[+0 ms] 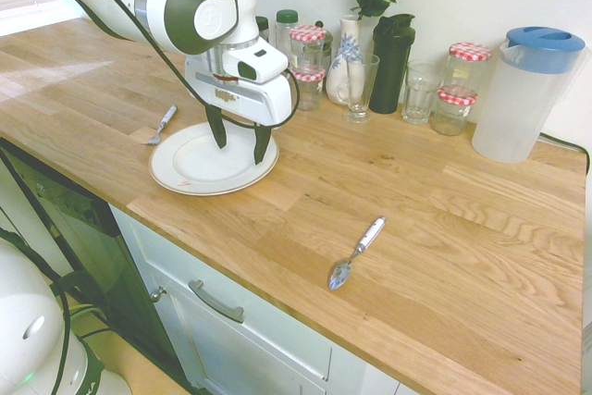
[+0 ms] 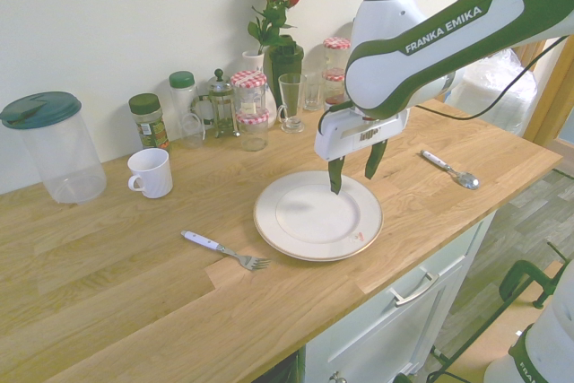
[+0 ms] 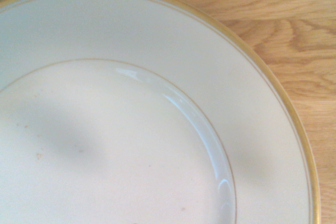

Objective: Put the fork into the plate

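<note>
Fork (image 2: pixel 224 252) lies flat on the counter (image 2: pixel 108 293), just beside the plate (image 2: pixel 296 238), not touching. Tines point toward the plate, handle away; long axis roughly toward the rim. Gripper (image 2: pixel 355 172) hangs over the plate, jaws wide, empty. Should shift over the handle, align across it, drop, pinch mid-handle.

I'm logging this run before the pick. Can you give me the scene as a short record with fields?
surface: wooden countertop
fork: lying flat on the countertop beside the plate, not on it
plate: white, nothing on it
gripper: open, pointing down above the plate, holding nothing
spoon: on the countertop, on the plate's other side from the fork
task state: fork not yet picked up
</note>
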